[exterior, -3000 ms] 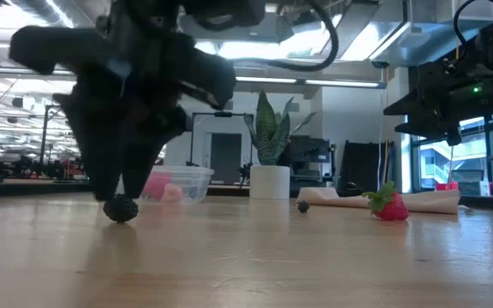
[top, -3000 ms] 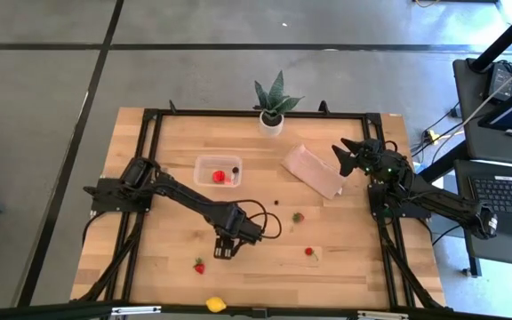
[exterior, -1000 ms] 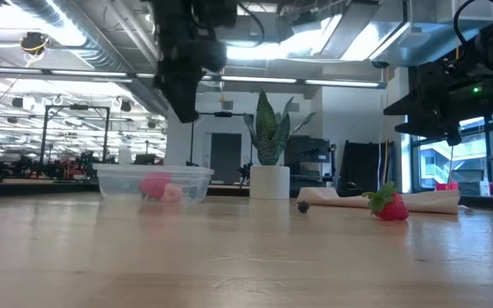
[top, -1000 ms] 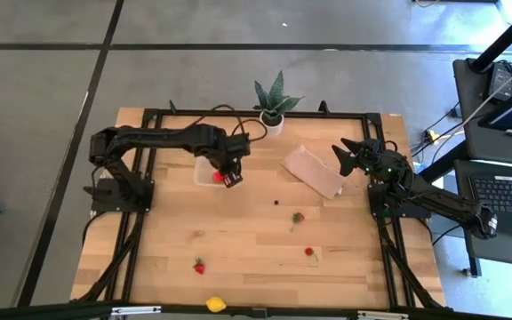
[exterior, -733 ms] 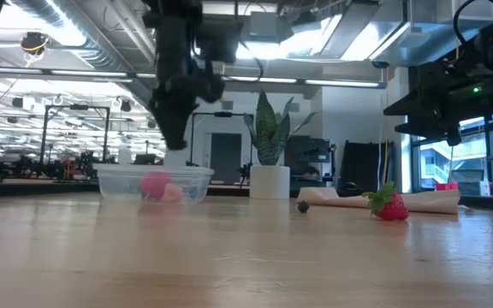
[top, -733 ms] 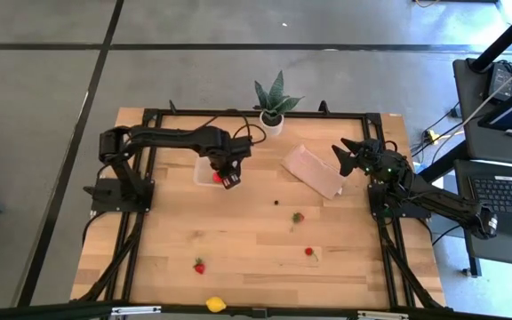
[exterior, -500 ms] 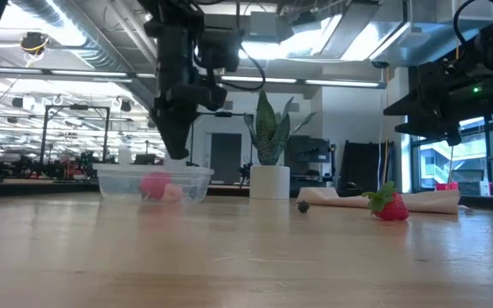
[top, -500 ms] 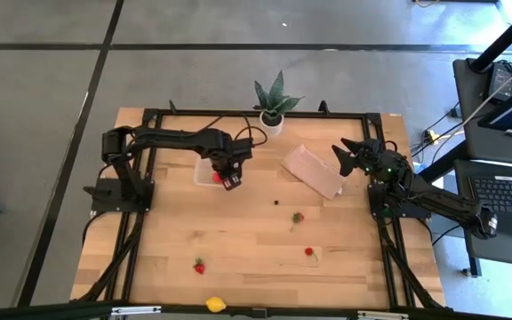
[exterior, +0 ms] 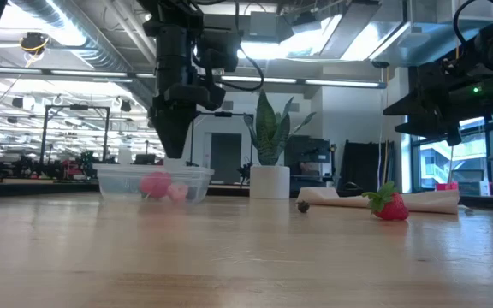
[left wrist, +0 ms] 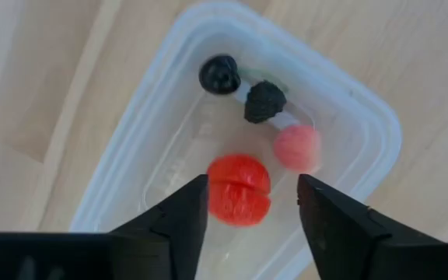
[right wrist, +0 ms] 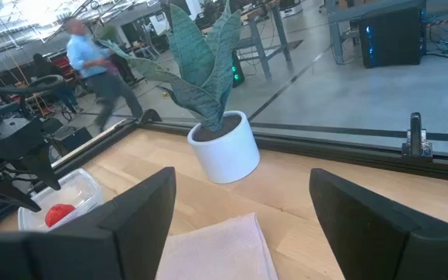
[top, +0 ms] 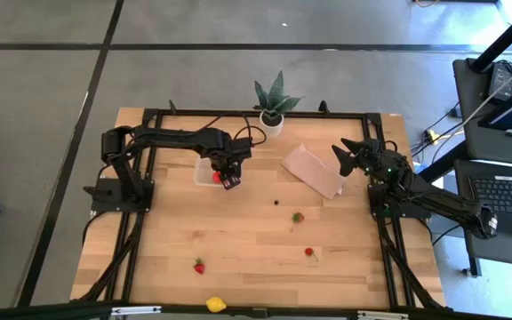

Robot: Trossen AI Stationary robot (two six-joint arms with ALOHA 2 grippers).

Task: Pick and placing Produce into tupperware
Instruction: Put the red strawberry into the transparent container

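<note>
The tupperware (top: 204, 171) (exterior: 152, 183) is a clear rounded box on the far left part of the table. In the left wrist view its rim (left wrist: 379, 124) encloses a red strawberry (left wrist: 239, 189), a pink piece (left wrist: 298, 148) and two dark berries (left wrist: 264, 101) (left wrist: 219, 74). My left gripper (top: 229, 180) (exterior: 174, 154) (left wrist: 251, 187) hangs open just above the box, pointing down, holding nothing. Loose on the table lie strawberries (top: 299, 216) (top: 309, 252) (top: 199, 266), a dark berry (top: 276, 201) and the yellow lemon (top: 215, 304). My right gripper (top: 340, 153) (right wrist: 243, 190) waits open at the far right.
A potted green plant (top: 272, 102) stands at the far edge, to the right of the tupperware. A tan sheet (top: 314, 171) lies between the box and my right gripper. The low view shows a strawberry (exterior: 389, 205) and a dark berry (exterior: 303, 206). A person walks in the room beyond (right wrist: 92, 62).
My left gripper has risen and moved over the tupperware, toward the table's far edge, its fingers now just above the box's rim. The right arm has kept still.
</note>
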